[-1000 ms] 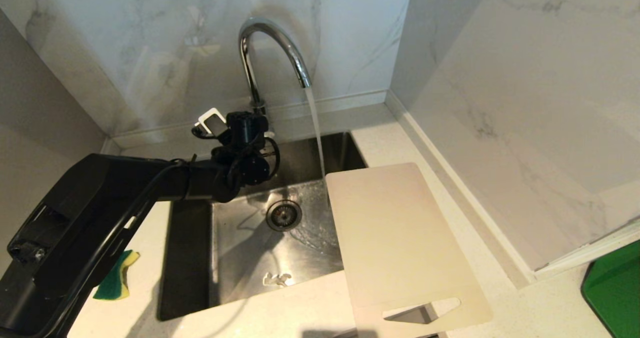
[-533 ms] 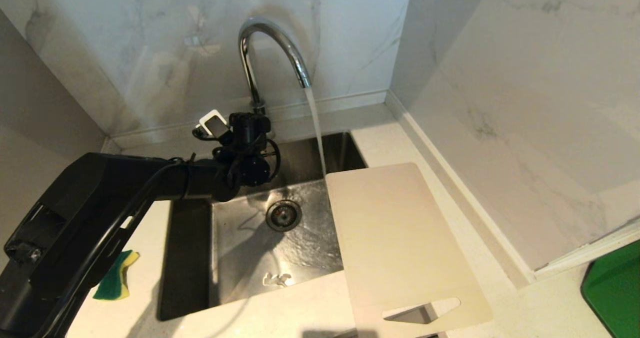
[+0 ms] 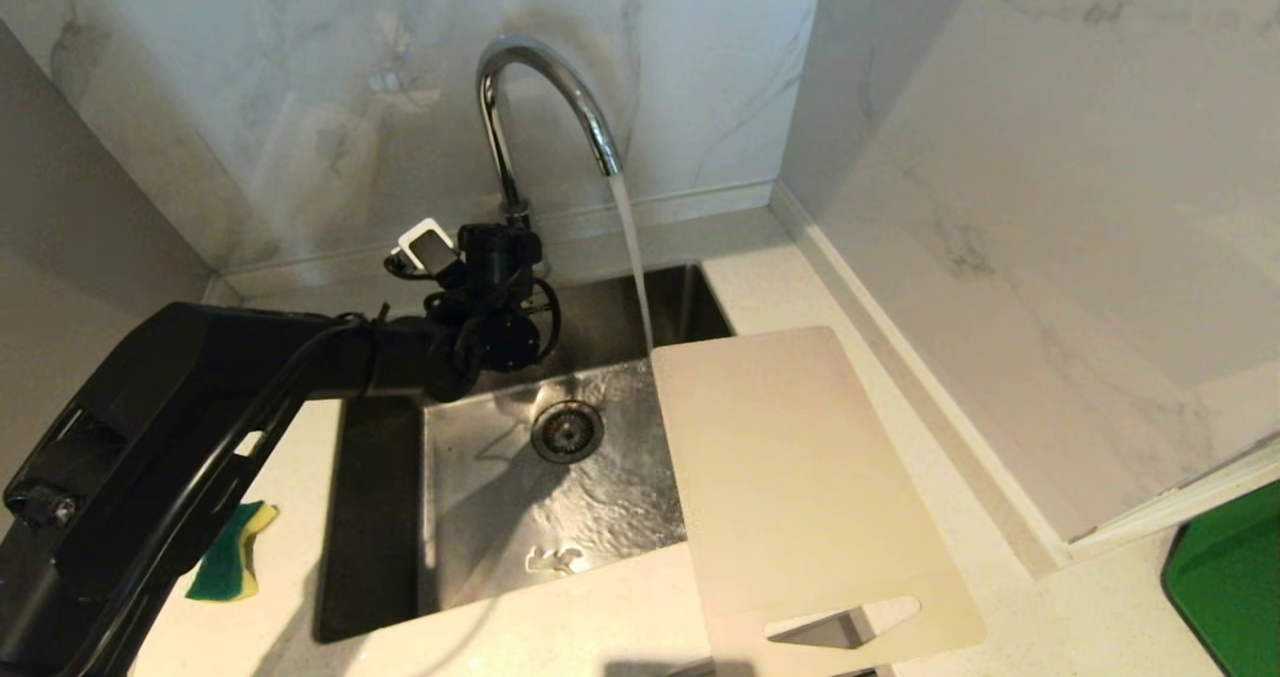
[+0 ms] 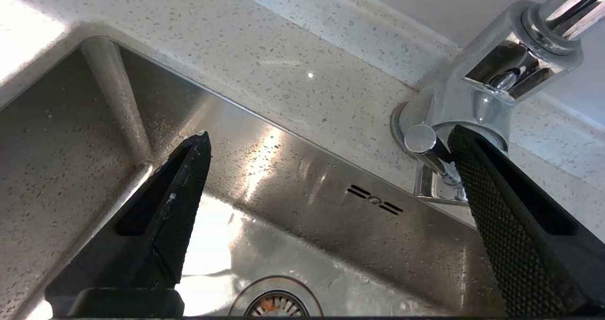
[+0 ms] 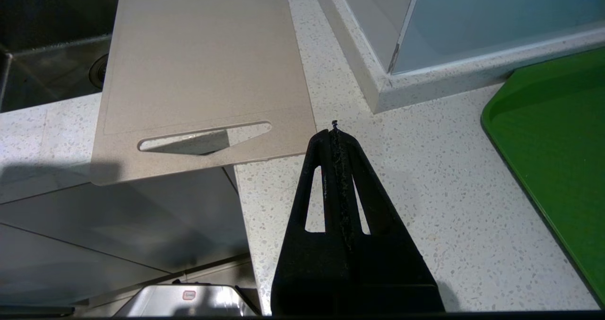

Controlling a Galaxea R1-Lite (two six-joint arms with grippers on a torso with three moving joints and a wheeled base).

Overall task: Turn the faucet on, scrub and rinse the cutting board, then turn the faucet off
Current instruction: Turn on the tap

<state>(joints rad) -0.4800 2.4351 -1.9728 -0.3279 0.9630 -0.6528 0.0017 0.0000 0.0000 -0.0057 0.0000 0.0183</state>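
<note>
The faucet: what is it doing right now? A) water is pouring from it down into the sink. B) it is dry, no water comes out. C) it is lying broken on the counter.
A: a stream of water falls from the spout of the faucet into the sink, just past the far edge of the cutting board.

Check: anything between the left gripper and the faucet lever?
Nothing visible. The left gripper is open at the faucet base; one finger sits right beside the lever, touching or nearly so. Water already runs into the sink.
</note>
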